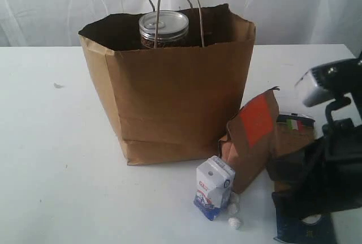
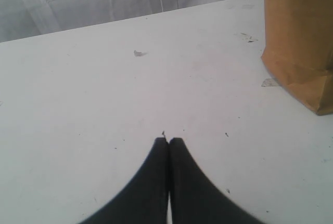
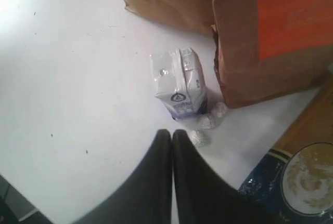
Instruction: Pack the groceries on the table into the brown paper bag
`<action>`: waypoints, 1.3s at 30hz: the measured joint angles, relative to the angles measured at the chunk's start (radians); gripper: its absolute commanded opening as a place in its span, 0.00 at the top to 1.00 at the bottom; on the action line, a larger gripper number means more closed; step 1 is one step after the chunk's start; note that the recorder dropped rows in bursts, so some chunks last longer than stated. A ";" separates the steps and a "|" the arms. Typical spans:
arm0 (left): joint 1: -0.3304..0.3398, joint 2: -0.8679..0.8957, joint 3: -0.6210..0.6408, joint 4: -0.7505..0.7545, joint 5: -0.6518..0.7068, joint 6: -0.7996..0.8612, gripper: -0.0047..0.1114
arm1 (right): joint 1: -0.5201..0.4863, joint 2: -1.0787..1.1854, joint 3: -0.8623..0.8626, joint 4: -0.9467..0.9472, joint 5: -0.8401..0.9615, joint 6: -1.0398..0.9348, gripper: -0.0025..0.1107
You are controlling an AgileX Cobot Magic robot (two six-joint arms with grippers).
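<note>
Partly hidden: the long brown-blue spaghetti pack (image 1: 297, 133) lies flat behind the brown-orange pouch (image 1: 254, 139) and under the right arm (image 1: 334, 176); only a flag-marked end and a blue end show.
Bag interior: dark below the rim of the brown paper bag (image 1: 169, 97); only the top of the dark pull-tab can (image 1: 164, 29) rises at its mouth, between the 2 cord handles (image 1: 178, 6).
Cut off: the right arm runs out of the exterior view's edge; the left wrist view catches just 1 lower corner of the bag.
Right gripper (image 3: 171, 133): fingers pressed together with no gap, nothing held, poised above the table (image 3: 78, 78) near 3 silvery lumps (image 3: 197, 138); no contact with the tabletop.
Left gripper (image 2: 169, 140): fingers likewise closed tight, empty, over bare tabletop well apart from the bag.
Small white-blue carton (image 1: 215, 195): upright on the table, just beside the pouch, in front of the bag.
Pouch: standing, tilted, close against the bag's front corner.
</note>
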 measured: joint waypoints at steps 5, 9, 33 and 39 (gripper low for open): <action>0.000 0.000 0.000 0.000 0.000 0.000 0.96 | 0.000 0.008 0.069 0.031 -0.091 -0.008 0.98; 0.000 0.000 0.000 0.000 0.000 0.000 0.96 | 0.000 0.050 0.089 0.036 -0.106 -0.017 0.95; 0.000 0.000 0.000 0.000 0.000 0.000 0.96 | 0.097 0.385 0.089 0.219 -0.414 -0.320 0.43; 0.000 0.000 0.000 0.000 0.000 0.000 0.96 | 0.097 0.462 0.049 0.219 -0.441 -0.320 0.43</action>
